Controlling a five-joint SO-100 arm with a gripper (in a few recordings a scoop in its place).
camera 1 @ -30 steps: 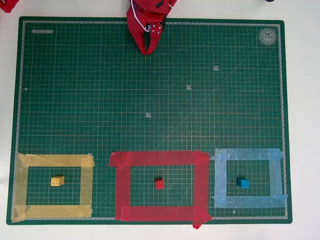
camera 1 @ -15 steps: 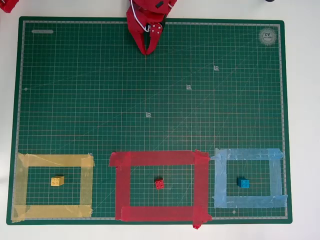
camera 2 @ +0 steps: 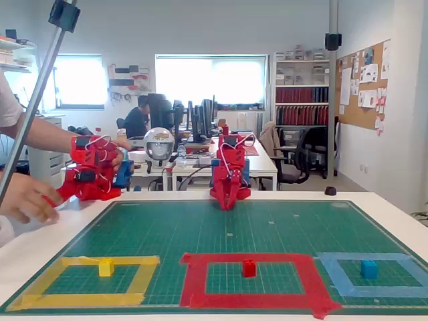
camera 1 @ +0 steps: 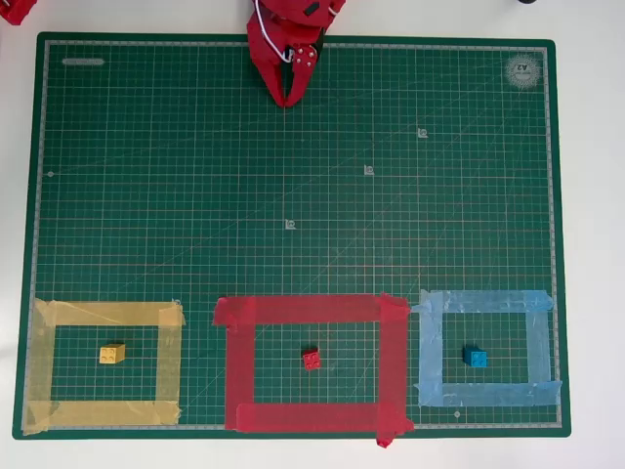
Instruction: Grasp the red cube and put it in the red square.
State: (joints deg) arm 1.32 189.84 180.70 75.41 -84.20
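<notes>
The red cube (camera 1: 312, 360) (camera 2: 249, 268) sits on the green mat inside the red square (camera 1: 395, 362) (camera 2: 194, 277), near its middle. My red gripper (camera 1: 286, 101) (camera 2: 227, 205) rests far from it at the mat's top edge in the overhead view, at the back in the fixed view. Its fingers point down at the mat and are shut together with nothing between them.
A yellow cube (camera 1: 112, 354) lies inside a yellow tape outline (camera 1: 168, 362) at left. A blue cube (camera 1: 476, 358) lies inside a light blue tape outline (camera 1: 537, 342) at right. The green mat (camera 1: 293, 195) spans the white table.
</notes>
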